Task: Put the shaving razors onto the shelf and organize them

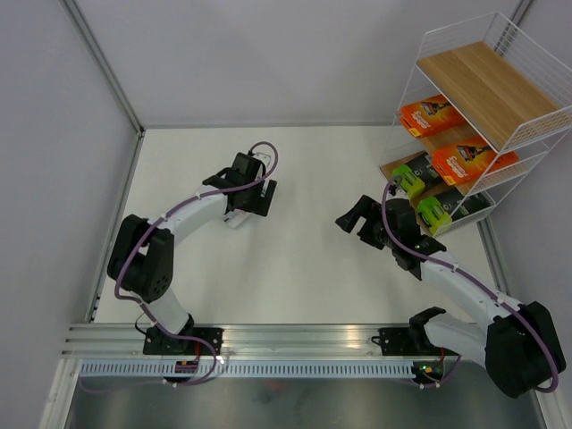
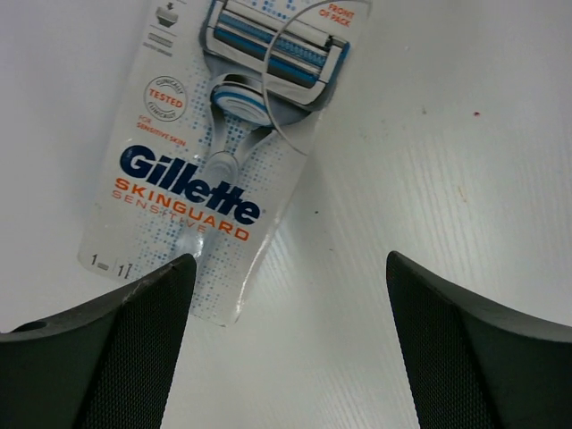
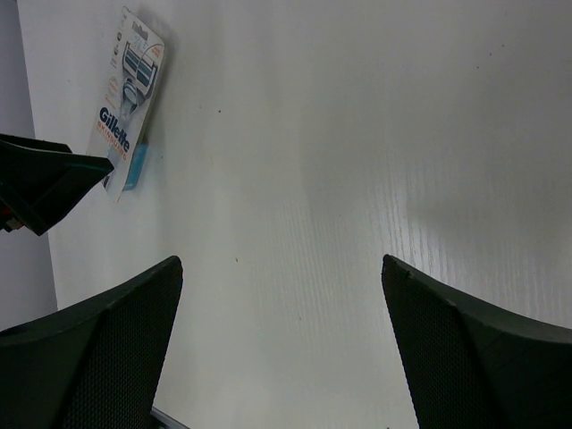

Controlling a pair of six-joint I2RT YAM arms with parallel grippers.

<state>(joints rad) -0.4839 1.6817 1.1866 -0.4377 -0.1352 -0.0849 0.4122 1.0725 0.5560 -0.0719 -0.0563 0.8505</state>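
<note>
Overhead and wrist views of a pick. The left tool (image 2: 288, 259) hangs low over the tabletop (image 2: 465, 161), jaws spread wide and holding nothing. The white-and-blue Gillette pack (image 2: 206, 179) lies flat, face up, ahead of the tool and off toward its left finger (image 2: 116, 349), with the pack's near corner just at that fingertip. The right finger (image 2: 483, 357) stands over bare surface. The right tool (image 3: 281, 261) is likewise wide and empty, well apart from the pack (image 3: 128, 116), which lies far ahead on its left side. Behind and to the right of this tool stands the shelf (image 1: 500, 85). It already carries two orange packs (image 1: 431, 114) and two black-and-lime packs (image 1: 411, 179) on the tiers below its top board. We judge no razor packs placed yet, and the step in hand to be the grasp of the first. To do it well, we would shift the left tool toward its left-finger side until the pack sits midway between the fingers. We would turn the wrist so the jaws cross the pack's narrow width squarely, since the pack now lies skewed to them. Being thin and flat, the pack probably offers little edge, so the fingertips should come down to brush the tabletop before closing, or one may ride over the card.
</note>
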